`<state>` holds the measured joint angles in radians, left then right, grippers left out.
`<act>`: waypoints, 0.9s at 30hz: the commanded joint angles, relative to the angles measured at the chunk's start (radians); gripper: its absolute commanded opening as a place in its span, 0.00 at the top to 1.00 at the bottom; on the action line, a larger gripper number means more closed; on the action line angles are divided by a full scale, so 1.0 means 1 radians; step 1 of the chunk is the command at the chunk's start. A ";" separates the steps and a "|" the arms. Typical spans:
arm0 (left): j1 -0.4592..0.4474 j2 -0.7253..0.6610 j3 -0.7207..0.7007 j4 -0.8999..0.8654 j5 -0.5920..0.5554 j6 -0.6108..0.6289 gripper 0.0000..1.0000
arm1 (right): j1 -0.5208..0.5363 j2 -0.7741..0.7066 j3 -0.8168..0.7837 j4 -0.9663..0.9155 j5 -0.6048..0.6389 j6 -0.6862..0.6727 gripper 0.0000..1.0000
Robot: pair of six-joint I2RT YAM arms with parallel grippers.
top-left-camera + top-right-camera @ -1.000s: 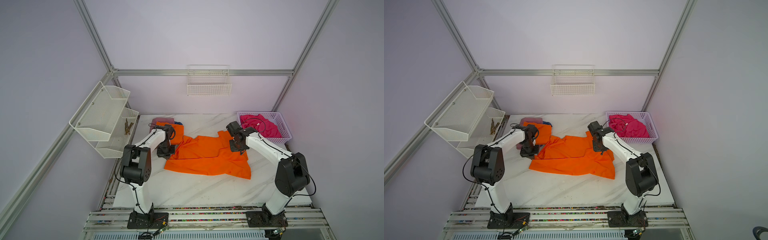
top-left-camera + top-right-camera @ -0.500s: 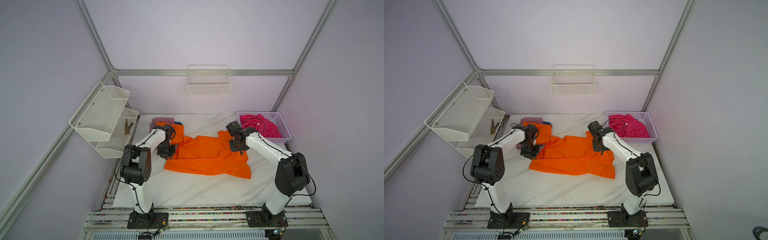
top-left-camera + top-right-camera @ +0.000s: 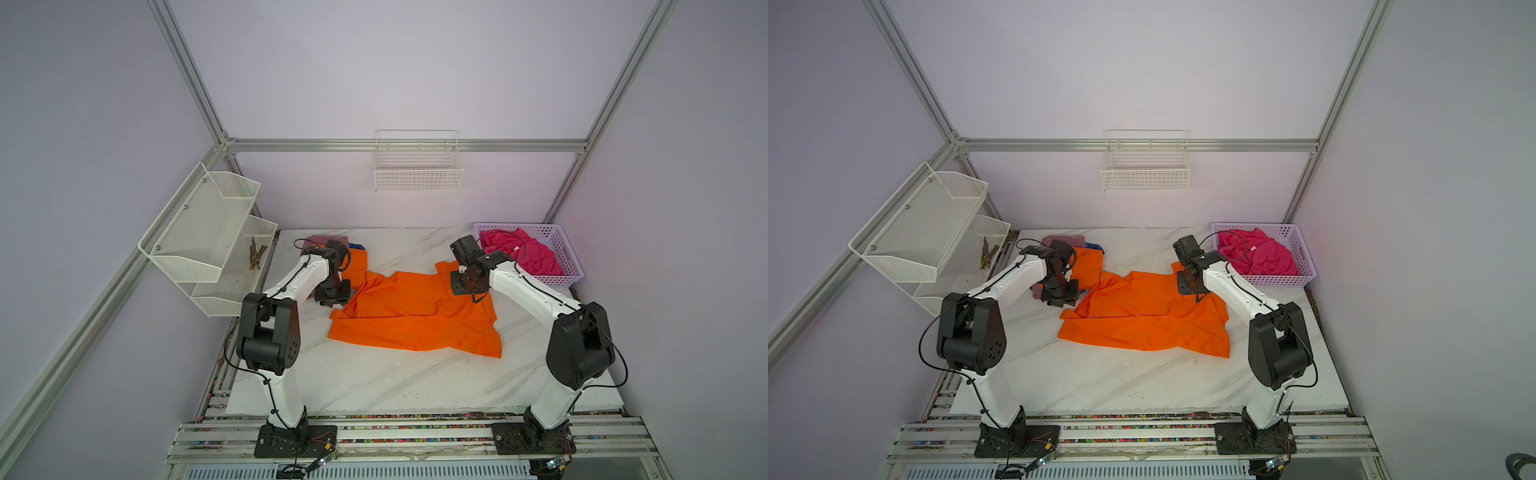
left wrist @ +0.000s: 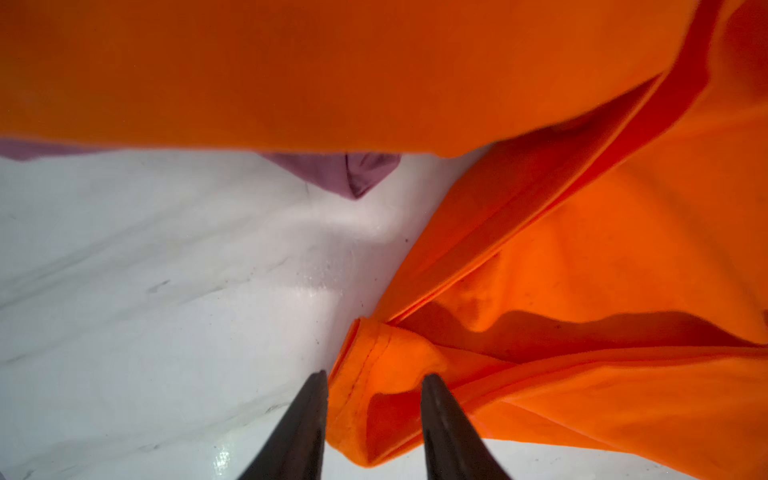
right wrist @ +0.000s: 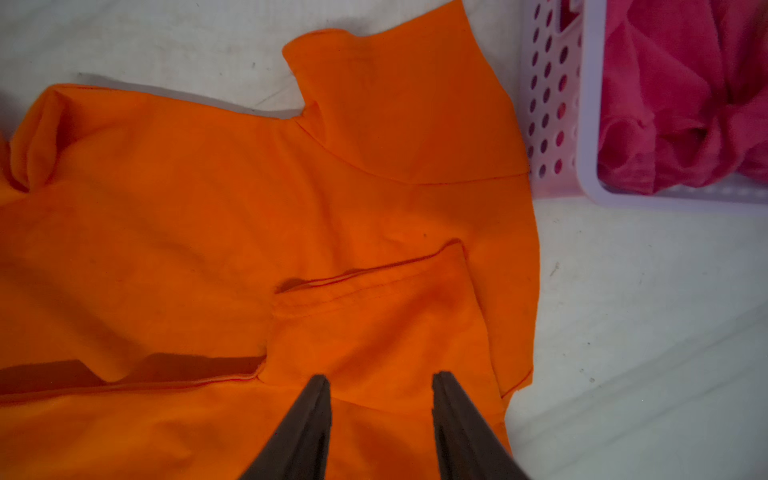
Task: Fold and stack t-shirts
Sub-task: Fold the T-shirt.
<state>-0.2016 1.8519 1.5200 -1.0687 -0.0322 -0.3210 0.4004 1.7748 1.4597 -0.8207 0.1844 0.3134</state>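
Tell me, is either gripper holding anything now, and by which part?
Nothing is held. The left gripper and the right gripper stand open at the spread orange t-shirt; a hem fold lies unpinched between the left fingers.

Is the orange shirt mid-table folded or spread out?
Mostly spread: the orange shirt lies wide and wrinkled on the table; only a flap at one edge is doubled over.

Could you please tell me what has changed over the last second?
Both opened: the left claw and the right claw were shut above the spread orange t-shirt, jaws now apart over it. The stacked shirts and the hot pink t-shirt in the basket stayed put.
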 commanded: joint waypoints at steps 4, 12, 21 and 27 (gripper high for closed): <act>-0.012 -0.061 0.077 0.092 -0.031 0.061 0.60 | 0.017 0.032 0.036 0.079 -0.093 0.013 0.63; -0.066 -0.001 0.102 0.151 0.085 0.103 1.00 | 0.020 0.043 0.020 0.086 -0.122 0.028 1.00; -0.160 0.049 0.047 0.200 0.201 0.188 1.00 | 0.061 0.060 -0.045 0.104 -0.163 0.036 1.00; -0.169 0.083 0.018 0.212 0.190 0.185 1.00 | 0.071 0.081 -0.071 0.107 -0.140 0.041 1.00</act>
<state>-0.3714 1.9213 1.5520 -0.8852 0.1501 -0.1600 0.4686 1.8427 1.4071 -0.7303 0.0319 0.3393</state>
